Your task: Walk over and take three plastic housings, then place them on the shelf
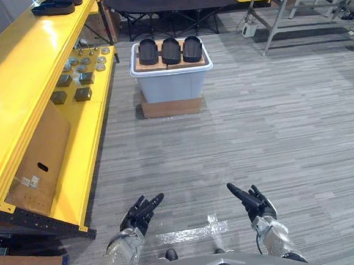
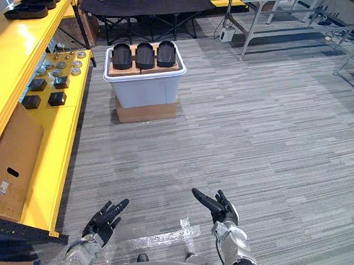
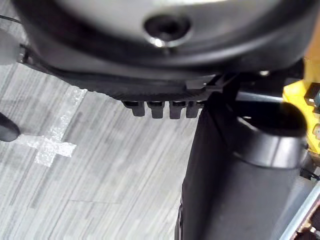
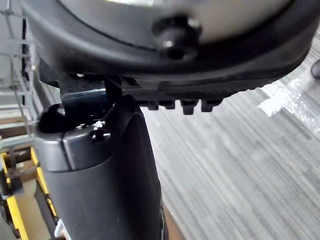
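While left hand (image 1: 139, 215), right hand (image 1: 257, 203) hover splayed, housings (image 1: 170, 51) rest atop tub (image 1: 172, 87)

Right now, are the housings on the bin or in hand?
On the bin: three housings sit atop it; left hand and right hand open, empty.

Wooden board (image 1: 172, 65) on white bin (image 1: 173, 87), three black housings (image 1: 171, 50)

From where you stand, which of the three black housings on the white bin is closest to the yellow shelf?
The leftmost housing: it lies at the row's end toward the yellow shelf, with the middle housing and the rightmost housing farther from it.
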`<state>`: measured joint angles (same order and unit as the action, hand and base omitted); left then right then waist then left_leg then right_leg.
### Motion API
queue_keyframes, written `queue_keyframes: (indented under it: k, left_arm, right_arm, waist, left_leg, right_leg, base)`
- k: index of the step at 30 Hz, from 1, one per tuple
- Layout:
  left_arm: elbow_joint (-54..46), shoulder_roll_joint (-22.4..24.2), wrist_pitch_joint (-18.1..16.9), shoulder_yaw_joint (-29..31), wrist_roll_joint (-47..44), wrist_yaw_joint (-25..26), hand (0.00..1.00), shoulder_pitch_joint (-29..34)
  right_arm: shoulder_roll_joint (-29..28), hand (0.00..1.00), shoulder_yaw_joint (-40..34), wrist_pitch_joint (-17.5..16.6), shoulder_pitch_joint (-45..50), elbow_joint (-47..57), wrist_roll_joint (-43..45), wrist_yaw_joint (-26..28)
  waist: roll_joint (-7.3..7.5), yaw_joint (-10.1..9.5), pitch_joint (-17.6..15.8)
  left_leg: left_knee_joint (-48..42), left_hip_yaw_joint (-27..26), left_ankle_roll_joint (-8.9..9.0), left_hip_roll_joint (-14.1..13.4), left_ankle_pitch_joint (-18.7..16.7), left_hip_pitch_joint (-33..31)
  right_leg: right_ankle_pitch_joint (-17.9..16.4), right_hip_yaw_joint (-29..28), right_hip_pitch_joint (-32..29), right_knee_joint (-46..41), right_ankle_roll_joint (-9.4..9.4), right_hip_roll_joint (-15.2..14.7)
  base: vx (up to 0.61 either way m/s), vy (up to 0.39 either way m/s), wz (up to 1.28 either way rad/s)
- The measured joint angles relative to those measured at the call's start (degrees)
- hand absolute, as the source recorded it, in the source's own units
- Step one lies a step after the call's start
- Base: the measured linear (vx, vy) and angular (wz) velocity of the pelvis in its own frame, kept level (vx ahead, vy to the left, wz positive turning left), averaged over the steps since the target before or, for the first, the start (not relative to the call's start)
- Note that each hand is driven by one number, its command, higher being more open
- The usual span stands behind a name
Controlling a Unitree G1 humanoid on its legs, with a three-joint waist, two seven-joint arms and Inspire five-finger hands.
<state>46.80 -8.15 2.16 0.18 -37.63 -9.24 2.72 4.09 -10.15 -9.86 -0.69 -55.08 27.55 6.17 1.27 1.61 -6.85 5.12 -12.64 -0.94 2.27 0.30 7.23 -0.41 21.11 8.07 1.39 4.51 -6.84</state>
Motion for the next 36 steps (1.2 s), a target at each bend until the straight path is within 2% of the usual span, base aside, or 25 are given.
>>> queue_keyframes:
  k: [6, 9, 19, 20, 22, 23, 24, 25, 26, 27, 28, 30, 32, 33, 34, 35, 36]
  left_arm:
    - [-4.14, 0.40, 0.78, -0.05, 0.16, 1.72, 1.00, 0.74]
    - [-4.68, 0.39, 1.93, -0.49, 0.55, 3.06, 1.00, 0.96]
    - [-4.61, 0.54, 1.92, -1.69, 4.56, 5.47, 1.00, 3.03]
    - [-4.61, 0.58, 1.91, -1.68, 4.56, 5.75, 1.00, 3.33]
    - [-4.60, 0.59, 1.88, -1.64, 4.57, 6.16, 1.00, 3.75]
    - [-4.57, 0.54, 1.87, -1.64, 4.65, 6.23, 1.00, 3.85]
    - [-4.60, 0.35, 1.72, -1.60, 4.96, 6.35, 1.00, 3.74]
    - [-4.61, 0.15, 1.53, -1.50, 5.38, 6.38, 1.00, 3.72]
    - [-4.58, -0.29, 1.54, -1.33, 6.42, 6.75, 1.00, 3.91]
    - [-4.57, -0.53, 1.56, -1.35, 6.56, 7.12, 1.00, 4.16]
    - [-4.58, -0.84, 1.60, -1.32, 6.50, 7.73, 1.00, 4.49]
    - [-4.63, -1.25, 1.61, -0.94, 6.21, 7.75, 1.00, 4.27]
    - [-4.68, -1.61, 1.62, -0.88, 5.29, 7.38, 1.00, 3.62]
    - [-4.67, -1.76, 1.62, -0.90, 4.80, 7.22, 1.00, 3.43]
    - [-4.68, -1.77, 1.62, -0.89, 4.51, 7.05, 1.00, 3.15]
    - [-4.67, -1.59, 1.62, -1.07, 4.56, 6.53, 1.00, 2.91]
    - [-4.68, -1.60, 1.62, -1.17, 4.54, 6.22, 1.00, 2.88]
  right_arm:
    - [-0.04, 1.00, 1.74, -0.59, 1.65, 4.68, -0.13, -1.30]
    - [-0.04, 1.00, 1.71, -0.27, 1.65, 4.81, -0.13, -4.16]
    - [-0.08, 1.00, 1.73, 0.70, 2.22, 4.83, 0.01, -4.67]
    - [-0.08, 1.00, 1.75, 0.56, 2.08, 4.93, -0.47, -5.70]
    - [0.03, 1.00, 1.53, 0.55, 2.04, 6.10, -0.17, -7.56]
    - [0.31, 1.00, 1.14, 0.41, 1.88, 6.56, -0.16, -8.25]
    - [0.51, 1.00, 0.77, 0.36, 1.44, 6.57, -0.15, -8.90]
    - [0.52, 1.00, 0.59, 0.30, 1.25, 6.56, -0.11, -9.09]
    - [0.65, 1.00, 0.45, 0.21, 1.46, 6.55, 0.90, -9.00]
    - [0.67, 1.00, 0.27, 0.22, 1.81, 6.56, 1.10, -8.93]
    - [0.76, 1.00, -0.47, 0.28, 2.35, 6.56, 2.28, -8.71]
    - [0.92, 1.00, -1.68, 0.36, 2.48, 6.56, 2.08, -7.79]
    - [0.98, 1.00, -1.92, 0.35, 3.19, 6.59, 1.92, -6.43]
    - [0.98, 1.00, -1.97, 0.35, 3.84, 6.59, 1.94, -6.25]
    - [0.98, 1.00, -2.29, 0.35, 5.07, 6.59, 1.97, -5.86]
    - [0.96, 1.00, -2.96, 0.35, 7.28, 6.57, 1.98, -5.49]
    - [0.95, 1.00, -3.02, 0.35, 7.99, 6.56, 1.97, -5.46]
  waist:
    - [-0.01, -0.01, -0.01]
    - [-0.01, 0.03, -0.01]
    - [0.00, 0.01, -0.04]
    - [-0.03, -0.03, -0.08]
    - [0.10, -0.12, -0.75]
    - [0.35, -0.11, -1.57]
    - [0.35, -0.35, -2.69]
    - [0.92, -0.74, -3.66]
    - [1.75, -1.29, -5.19]
    - [1.90, -1.29, -5.59]
    - [2.10, -1.15, -5.67]
    - [1.85, -0.68, -5.83]
    - [1.56, 0.36, -5.98]
    - [1.67, 0.33, -5.92]
    - [1.80, 0.34, -5.88]
    - [1.84, 0.28, -5.80]
    - [1.84, 0.26, -5.47]
  left_leg:
    - [0.00, -0.05, -0.11, 0.14, 0.07, -0.31]
    - [0.00, 0.07, -0.12, 0.14, 0.07, -0.29]
    - [-0.01, -0.51, -0.01, 0.10, -0.07, 0.41]
    - [-0.02, -0.69, -0.05, 0.05, -0.24, 0.37]
    - [-0.11, -1.18, -0.23, 0.01, -1.02, 0.24]
    - [-0.85, -1.17, -1.23, -0.32, -1.63, -0.08]
    - [-3.66, -1.71, -1.90, -0.94, -2.94, -0.99]
    - [-5.02, -2.07, -2.13, -1.03, -3.83, -0.87]
    - [-7.65, -2.39, -2.82, -0.98, -5.58, -0.64]
    - [-8.80, -2.40, -2.94, -1.07, -6.29, -0.67]
    - [-10.15, -2.35, -3.01, -1.53, -7.28, -0.64]
    - [-11.16, -1.80, -2.86, -2.39, -8.13, -0.51]
    - [-12.17, -0.71, -2.06, -3.20, -9.31, -0.35]
    - [-12.38, -0.41, -1.68, -3.17, -9.76, -0.07]
    - [-13.13, 0.39, -1.29, -3.04, -10.70, 0.44]
    - [-14.66, 1.80, -0.40, -3.03, -12.85, 1.60]
    - [-15.38, 2.22, 0.01, -3.15, -13.77, 1.95]
  right_leg:
    - [0.41, 0.16, 0.07, 0.87, 0.50, -0.01]
    - [0.43, 0.36, 0.24, 1.03, 0.49, 0.02]
    - [0.40, -0.13, 0.68, 0.73, 0.24, 0.02]
    - [-0.32, -0.46, -0.36, -1.26, -0.18, -0.23]
    - [-2.61, -1.19, -3.70, -8.10, 0.12, -1.33]
    - [-3.14, -1.61, -7.15, -14.78, 0.81, -2.22]
    - [-3.08, -2.44, -11.60, -24.00, 0.74, -3.54]
    - [-2.90, -2.78, -13.59, -28.91, 0.79, -4.58]
    - [-3.32, -3.08, -17.37, -36.79, 0.31, -6.60]
    - [-4.09, -2.95, -18.19, -37.91, -0.59, -7.11]
    - [-4.43, -2.85, -18.91, -36.31, -0.72, -6.95]
    - [-3.75, -3.07, -19.06, -28.56, 0.27, -5.37]
    - [-1.19, -4.76, -18.90, -16.44, 3.67, -3.08]
    - [-0.73, -5.36, -18.60, -13.82, 4.39, -2.83]
    - [-0.48, -6.19, -17.80, -10.97, 4.78, -2.63]
    - [-0.64, -8.05, -16.41, -9.99, 4.41, -2.14]
    - [-0.85, -9.09, -16.10, -10.43, 3.01, -1.99]
  base:
    - [-0.01, 0.003, 0.00]
    - [0.00, 0.000, 0.00]
    - [-0.02, 0.003, -0.03]
    - [-0.03, 0.027, -0.17]
    - [-0.04, 0.057, -0.16]
    - [-0.06, 0.094, -0.16]
    - [-0.05, 0.087, -0.21]
    - [-0.06, 0.078, -0.26]
    - [-0.05, 0.052, -0.18]
    - [-0.03, 0.059, -0.08]
    - [0.05, 0.053, 0.03]
    - [0.12, 0.036, 0.08]
    - [0.15, 0.000, 0.20]
    - [0.17, -0.038, 0.27]
    - [0.30, -0.132, 0.46]
    - [0.33, -0.166, 0.50]
    - [0.31, -0.178, 0.47]
